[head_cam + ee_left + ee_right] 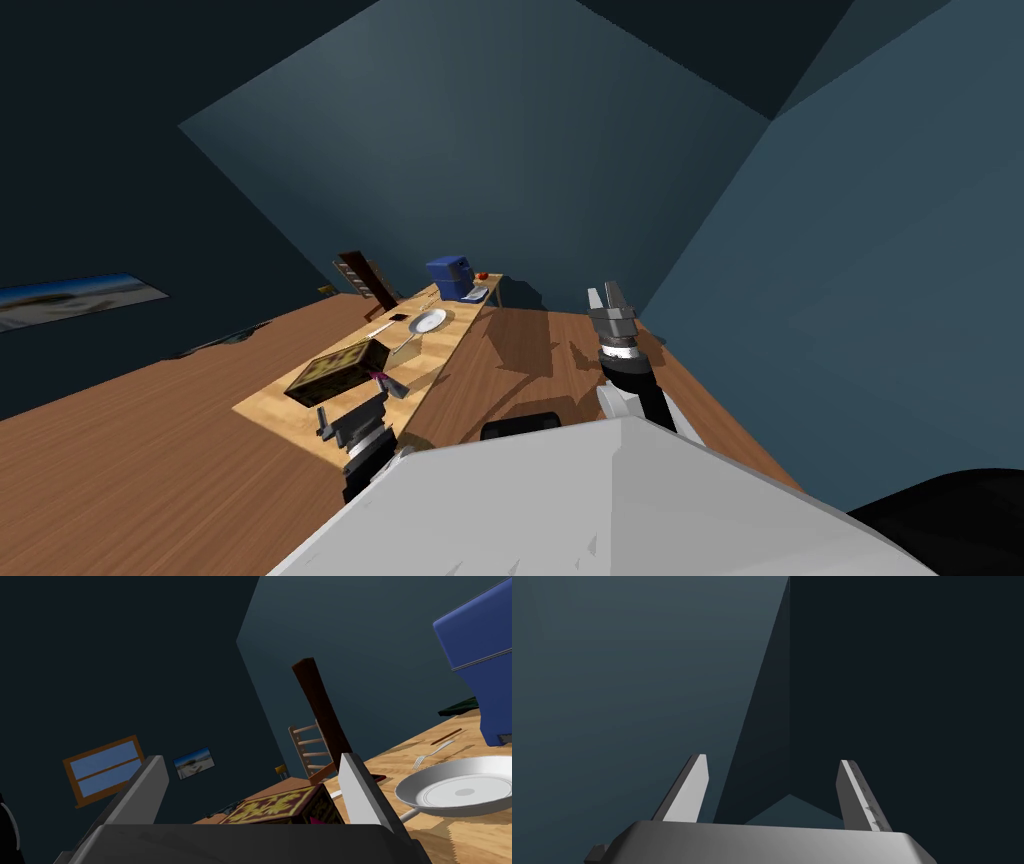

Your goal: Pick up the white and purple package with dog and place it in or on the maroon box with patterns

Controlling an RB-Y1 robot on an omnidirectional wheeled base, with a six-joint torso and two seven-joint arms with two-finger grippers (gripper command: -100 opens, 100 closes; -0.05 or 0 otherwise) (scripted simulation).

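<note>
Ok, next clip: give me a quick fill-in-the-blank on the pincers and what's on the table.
1. The left pincer and right pincer both have their fingers ____.
2. The patterned box rests on the wooden ____.
3. Between the silver pan and the blue box lies a silver ____.
Missing words: open; table; fork.

1. Left jaws: dark grey bevelled box, two flat light grey blade fingers (pixel 150 786).
2. Right jaws: same box. Right fingers (pixel 694 786) taper to tips, one with small notches along its edge.
3. Right forearm (pixel 650 395): black, white ribbed wrist ring, white shell alongside.
4. Left forearm (pixel 365 455): dark, same ribbed ring.
</note>
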